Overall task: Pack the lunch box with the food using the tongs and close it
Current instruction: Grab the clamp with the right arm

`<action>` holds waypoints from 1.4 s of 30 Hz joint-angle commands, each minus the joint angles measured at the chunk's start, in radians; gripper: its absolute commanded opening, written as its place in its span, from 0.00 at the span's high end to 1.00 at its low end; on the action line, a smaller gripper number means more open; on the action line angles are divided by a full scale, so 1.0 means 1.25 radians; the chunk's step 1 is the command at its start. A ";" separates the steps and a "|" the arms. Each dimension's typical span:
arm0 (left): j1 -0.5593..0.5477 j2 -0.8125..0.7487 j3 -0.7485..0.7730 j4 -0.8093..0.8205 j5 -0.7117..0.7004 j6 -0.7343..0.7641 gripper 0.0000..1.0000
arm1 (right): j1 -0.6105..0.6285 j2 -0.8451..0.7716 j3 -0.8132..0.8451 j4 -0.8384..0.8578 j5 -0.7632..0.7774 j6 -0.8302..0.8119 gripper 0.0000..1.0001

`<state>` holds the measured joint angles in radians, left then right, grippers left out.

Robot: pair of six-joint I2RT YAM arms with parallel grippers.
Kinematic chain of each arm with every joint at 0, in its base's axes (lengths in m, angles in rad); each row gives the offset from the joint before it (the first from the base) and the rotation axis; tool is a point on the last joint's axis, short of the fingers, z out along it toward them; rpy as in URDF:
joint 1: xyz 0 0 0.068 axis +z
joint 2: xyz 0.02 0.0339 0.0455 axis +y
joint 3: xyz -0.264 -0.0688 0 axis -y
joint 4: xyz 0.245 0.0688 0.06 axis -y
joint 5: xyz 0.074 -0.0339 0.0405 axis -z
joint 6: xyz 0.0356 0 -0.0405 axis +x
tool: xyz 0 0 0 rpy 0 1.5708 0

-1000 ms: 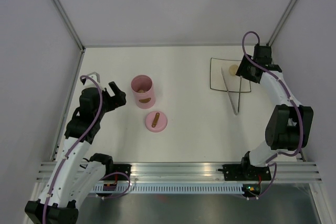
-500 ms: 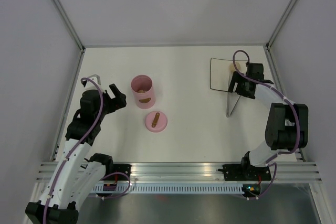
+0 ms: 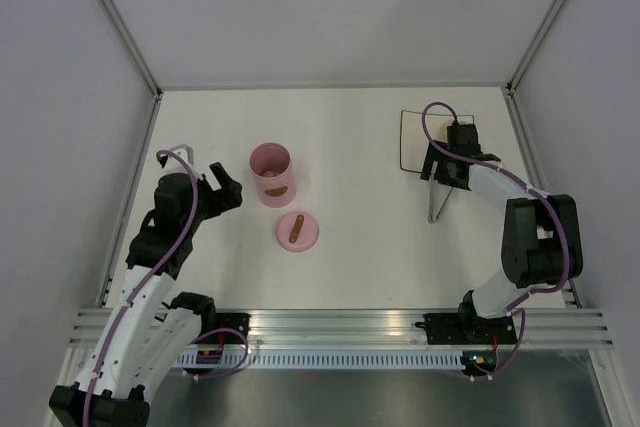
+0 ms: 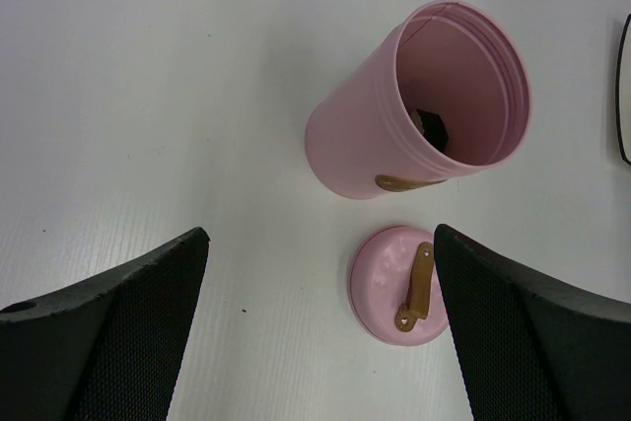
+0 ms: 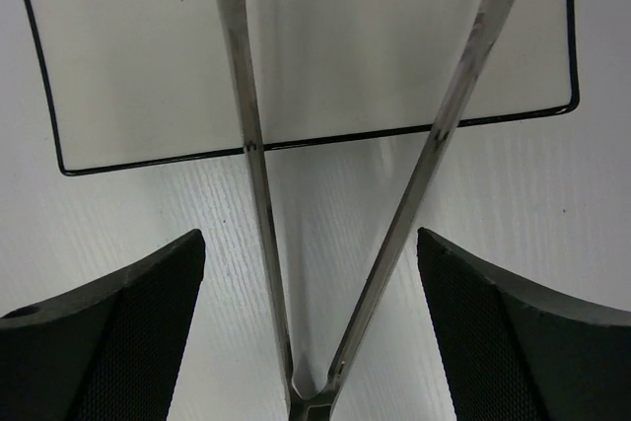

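Right pincer (image 5: 311, 317) newly astride tongs (image 5: 248, 130)

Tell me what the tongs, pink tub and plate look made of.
Tongs: metal, likely steel; silver-grey, brushed sheen with streaky reflections.
Pink tub: probably plastic; uniform matte pink, moulded ridges at the rim.
Plate: glazed ceramic or melamine, can't tell; smooth white, thin dark edge line.

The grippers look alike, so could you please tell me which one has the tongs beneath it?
The right gripper: it is open with the tongs directly beneath, across the plate edge. The left gripper faces the tub and lid.
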<state>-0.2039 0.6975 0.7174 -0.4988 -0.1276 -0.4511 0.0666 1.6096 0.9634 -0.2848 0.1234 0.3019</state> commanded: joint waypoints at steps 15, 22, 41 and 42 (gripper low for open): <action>0.004 0.009 -0.003 0.038 0.019 0.011 0.00 | 0.000 -0.023 -0.063 0.047 0.057 0.081 0.07; 0.004 0.006 -0.006 0.038 0.014 0.012 0.00 | 0.013 0.007 -0.072 0.078 0.083 0.086 0.07; 0.004 0.041 -0.004 0.055 0.016 0.014 0.00 | 0.023 0.030 0.023 -0.005 0.089 0.073 0.36; 0.004 0.041 -0.006 0.057 0.016 0.014 0.00 | 0.023 0.029 0.038 -0.019 0.071 0.068 0.37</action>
<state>-0.2039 0.7464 0.7132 -0.4770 -0.1207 -0.4511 0.0898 1.6711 0.9283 -0.2695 0.2386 0.3939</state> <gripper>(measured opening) 0.993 0.643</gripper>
